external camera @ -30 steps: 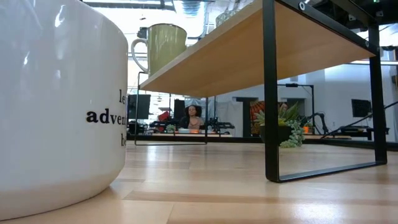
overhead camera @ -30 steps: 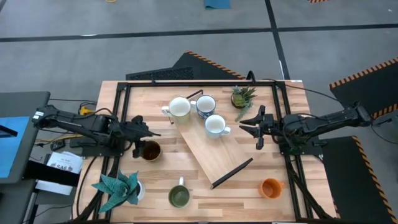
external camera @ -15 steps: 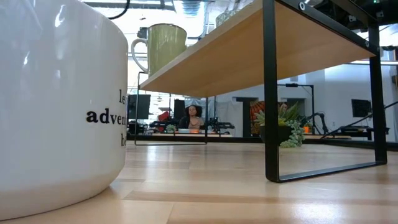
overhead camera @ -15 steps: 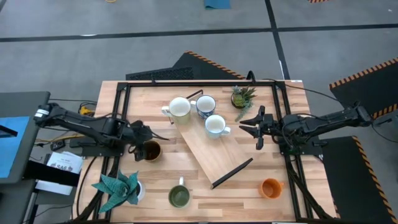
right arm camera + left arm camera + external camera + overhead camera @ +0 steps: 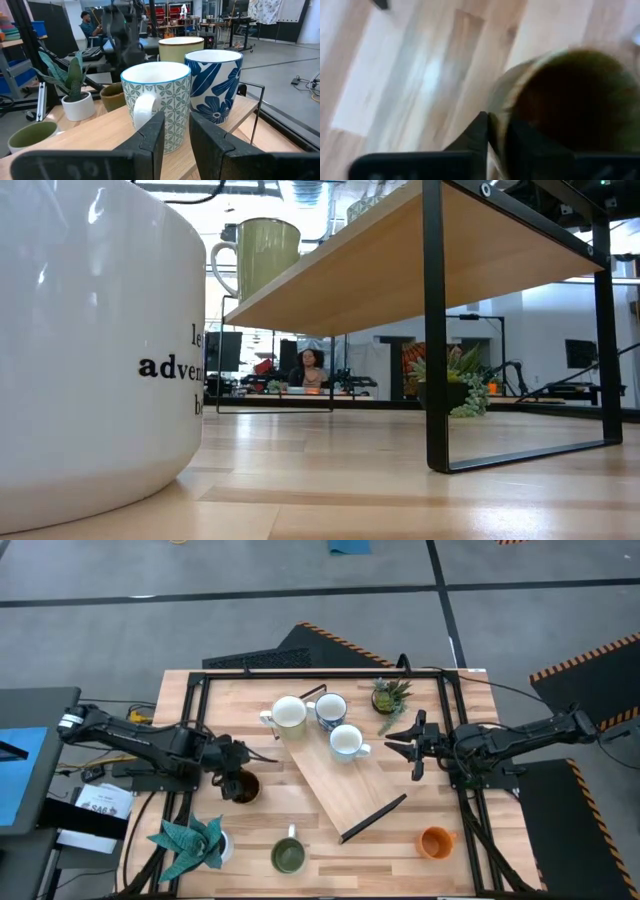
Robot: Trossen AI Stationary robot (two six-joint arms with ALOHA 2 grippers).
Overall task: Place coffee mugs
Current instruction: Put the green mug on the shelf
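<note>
We see the left arm stretched low across the table's left side, its left gripper (image 5: 232,778) pinching the rim of the dark brown mug (image 5: 244,787) with narrow jaws. The right arm reaches in from the right, its right gripper (image 5: 406,743) partly parted, empty, beside the patterned white mug (image 5: 346,741) on the raised wooden shelf (image 5: 345,785).

The left hand (image 5: 234,768) has moved onto the brown mug (image 5: 243,787) and pinched its rim.
</note>
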